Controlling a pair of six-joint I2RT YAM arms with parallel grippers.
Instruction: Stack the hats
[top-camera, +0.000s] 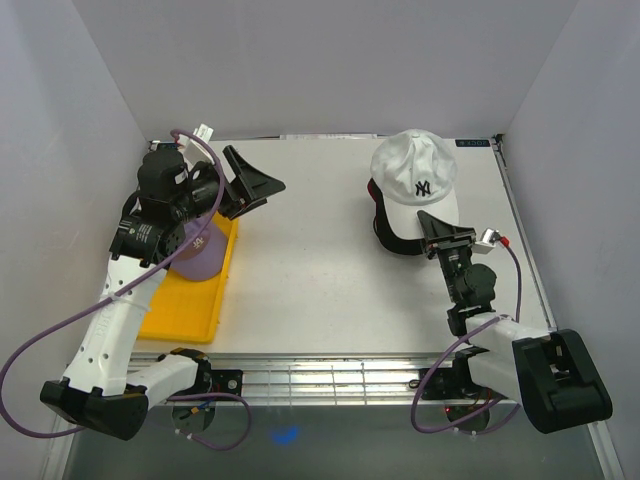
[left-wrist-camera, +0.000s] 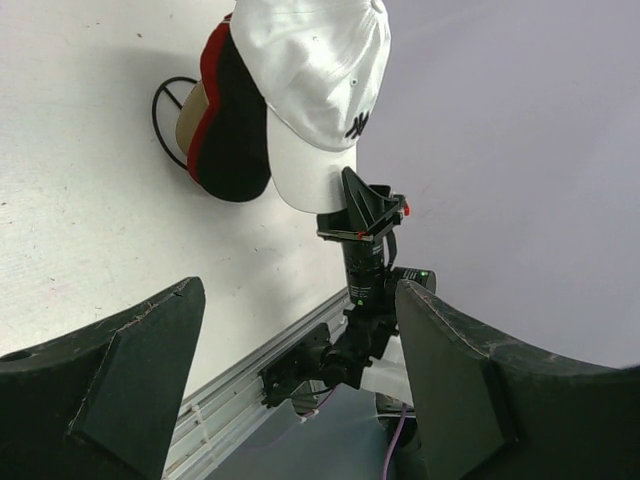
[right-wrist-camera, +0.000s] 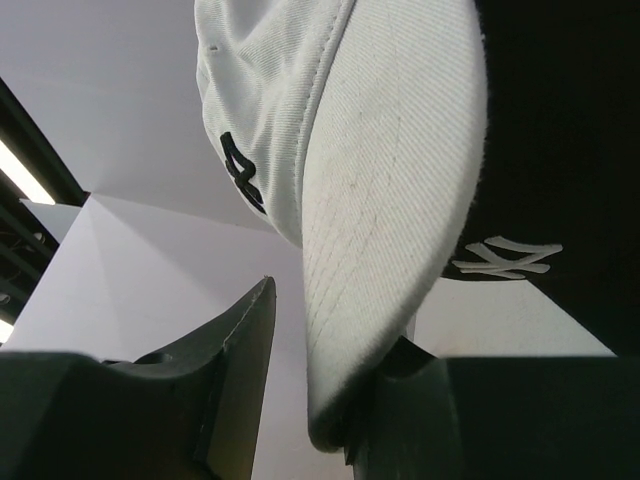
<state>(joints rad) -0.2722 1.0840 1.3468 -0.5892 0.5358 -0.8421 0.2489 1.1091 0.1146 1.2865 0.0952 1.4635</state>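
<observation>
- The white table (top-camera: 320, 290) carries everything. A stack of caps sits at its far right, and one yellow tray (top-camera: 185, 310) lies at its left side.
- Four caps are in view. Three are stacked on the right and one lies apart in the tray.
- The white cap (top-camera: 415, 170) tops the stack. It has a rounded crown, a black NY on the front, and its brim points towards the near edge.
- The black cap (left-wrist-camera: 235, 150) lies directly under it, and the right wrist view shows its white NY.
- Of the tan cap (left-wrist-camera: 208, 70), at the bottom, only a small part shows.
- A black wire loop (left-wrist-camera: 160, 100) pokes out beside the stack.
- The lavender cap (top-camera: 200, 255) sits in the tray, partly hidden beneath the left arm.
- There are two pincers.
- The right pincer (top-camera: 441, 228) is at the white cap's brim. Its jaws are part open with the brim tip between them. The brim lies against one finger with a gap to the other, so it is not clamped.
- The left pincer (top-camera: 262, 190) is spread wide and empty, raised above the tray's far end and well apart from the stack.
</observation>
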